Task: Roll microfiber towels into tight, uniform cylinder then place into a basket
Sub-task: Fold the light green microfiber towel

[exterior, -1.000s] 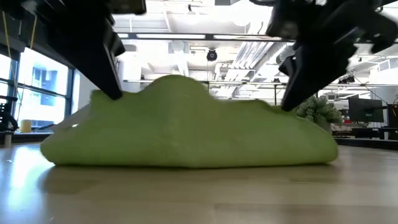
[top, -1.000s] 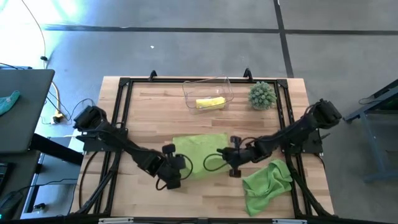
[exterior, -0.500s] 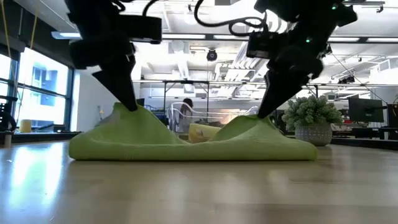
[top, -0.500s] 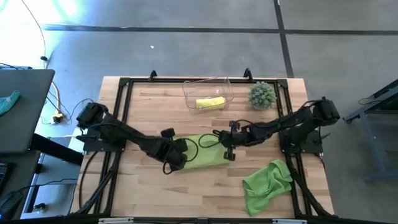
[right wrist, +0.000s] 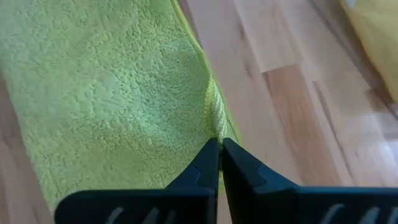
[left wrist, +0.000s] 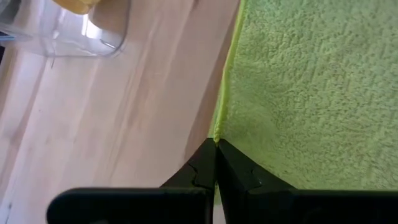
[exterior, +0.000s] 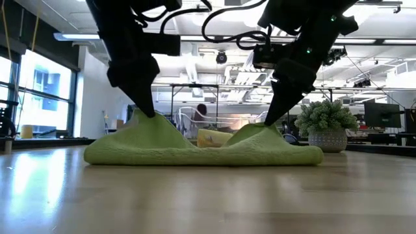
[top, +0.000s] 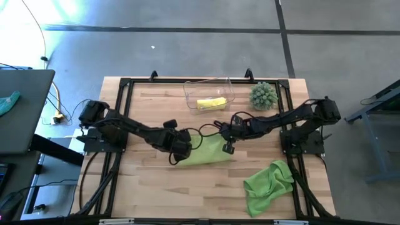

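You have both tools pinched shut on the same lime green towel [top: 204, 154], which lies folded into a strip in the middle of the counter [top: 150, 194]. The left tool [left wrist: 216, 144] grips the hem at one end, the right tool [right wrist: 219, 142] grips the hem at the other, and in the low view the cloth rises to a small peak under each grip and sags flat between them.

Treat it as light, limp and soft: it holds no shape of its own, so it drapes wherever you stop supporting it. The nubbly pile probably catches on itself and drags a little on the wood, which should help a roll stay tight, but a roll may also spring loose once let go. A pinch on the hem alone takes only the top layer, so bite deep enough to catch every layer, and keep both ends level or the cylinder will likely come out tapered.

The second green towel [top: 267, 185] lies crumpled near the counter's front right corner, apart from both arms. The yellow towel [top: 211, 103] sits in the clear basket [top: 226, 82] at the back, beside the spiky plant [top: 263, 95].
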